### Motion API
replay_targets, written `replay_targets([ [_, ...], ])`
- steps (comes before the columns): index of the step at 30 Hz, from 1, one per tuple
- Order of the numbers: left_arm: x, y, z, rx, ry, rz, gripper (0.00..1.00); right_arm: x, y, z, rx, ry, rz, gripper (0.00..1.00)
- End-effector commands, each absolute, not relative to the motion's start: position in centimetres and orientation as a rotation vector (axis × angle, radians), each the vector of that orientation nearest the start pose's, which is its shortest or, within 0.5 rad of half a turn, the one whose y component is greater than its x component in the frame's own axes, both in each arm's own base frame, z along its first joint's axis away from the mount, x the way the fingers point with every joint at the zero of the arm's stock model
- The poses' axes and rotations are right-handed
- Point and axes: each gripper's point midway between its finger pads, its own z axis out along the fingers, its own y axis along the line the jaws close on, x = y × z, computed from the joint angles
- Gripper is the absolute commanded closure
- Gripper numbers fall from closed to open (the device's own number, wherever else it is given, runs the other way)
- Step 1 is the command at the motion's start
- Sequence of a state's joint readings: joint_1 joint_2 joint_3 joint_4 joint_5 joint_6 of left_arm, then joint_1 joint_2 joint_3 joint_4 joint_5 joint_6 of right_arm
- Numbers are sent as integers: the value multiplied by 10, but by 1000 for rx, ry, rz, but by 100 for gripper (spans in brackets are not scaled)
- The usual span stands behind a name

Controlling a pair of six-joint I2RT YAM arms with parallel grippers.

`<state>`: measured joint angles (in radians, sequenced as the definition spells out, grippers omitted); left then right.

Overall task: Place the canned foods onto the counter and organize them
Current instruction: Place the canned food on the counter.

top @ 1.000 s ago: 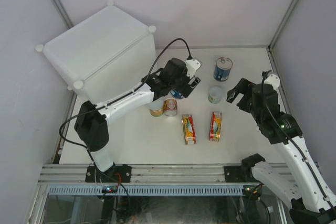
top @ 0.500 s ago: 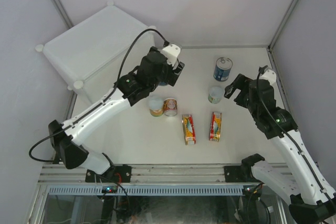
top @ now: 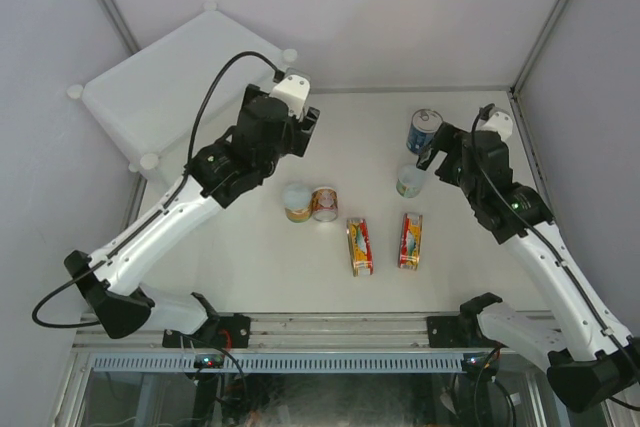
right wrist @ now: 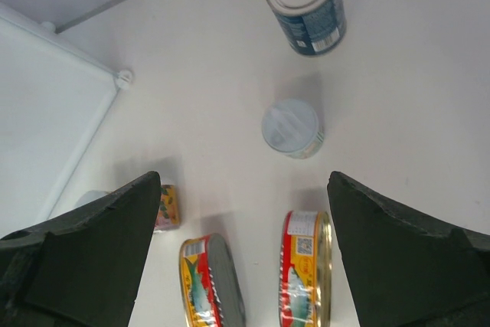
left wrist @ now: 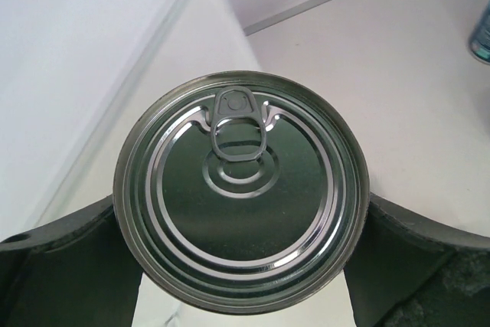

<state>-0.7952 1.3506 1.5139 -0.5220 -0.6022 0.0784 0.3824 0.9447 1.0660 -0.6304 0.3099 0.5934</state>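
Note:
My left gripper (top: 294, 133) is shut on a tall silver-topped can (left wrist: 241, 189), held in the air beside the counter's right corner; the arm hides the can from above. The counter (top: 170, 82) is a big white box at the far left. My right gripper (top: 432, 155) is open and empty above a small pale-lidded can (top: 408, 181), just in front of the second tall blue can (top: 424, 130). Two small cans (top: 297, 202) (top: 324, 204) stand mid-table. Two oval red-and-yellow tins (top: 359, 245) (top: 410, 239) lie in front of them.
A corner knob (right wrist: 122, 76) of the counter shows in the right wrist view, with the blue can (right wrist: 306, 5), the pale-lidded can (right wrist: 291, 129) and both tins (right wrist: 212, 285) (right wrist: 306, 269). Walls and a metal frame (top: 555, 27) bound the table.
My left arm has lifted the tall can from the table's middle and carried it back-left to the counter. My right gripper has moved back toward the blue can.

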Motion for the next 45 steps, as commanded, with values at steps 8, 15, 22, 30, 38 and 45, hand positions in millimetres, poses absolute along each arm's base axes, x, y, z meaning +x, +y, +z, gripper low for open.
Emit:
replay_targets([
  [8,316,-90,500,-97,1556,48,100,324,111,308,336,1896,345,11],
  [15,304,-46,524,-218,1505,112,100,335,130,305,297,1903,368,11],
  [22,302,-13,527,-294,1480,198,100,341,144,309,249,1895,374,11],
  [30,307,25,509,-422,1450,262,100,351,159,312,219,1893,370,11],
  [38,327,56,498,-516,1429,282,100,362,179,311,187,1903,371,11],
  [45,357,70,488,-551,1427,283,100,373,188,308,174,1911,368,11],
])
